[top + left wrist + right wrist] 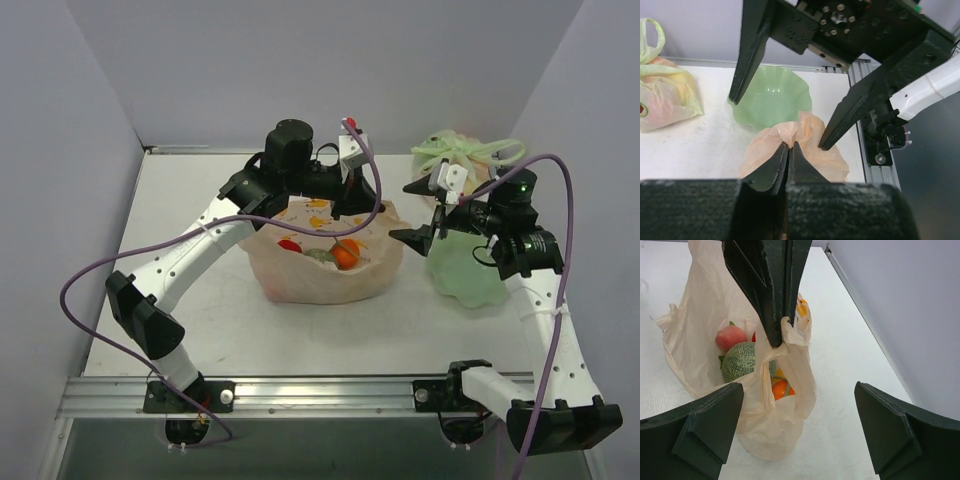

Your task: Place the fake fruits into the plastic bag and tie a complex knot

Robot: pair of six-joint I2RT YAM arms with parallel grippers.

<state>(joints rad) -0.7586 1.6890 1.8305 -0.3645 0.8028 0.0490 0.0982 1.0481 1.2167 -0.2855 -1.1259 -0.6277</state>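
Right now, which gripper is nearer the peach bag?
Left. The left gripper is shut on the handle of the bag, holding it up; the right gripper hangs open just off its right side, gripping nothing.

Lab cell: plain walls (300, 60), aluminium rail (330, 396)

Open table (220, 335) nearside of plastic bag (320, 282), green bowl (465, 275) crowding its right

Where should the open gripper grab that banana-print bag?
Probably the right-hand handle of the plastic bag, at the left gripper's fingertips, coming in level from the right: it sticks out like an ear, while the left gripper pinches that same loop upright.
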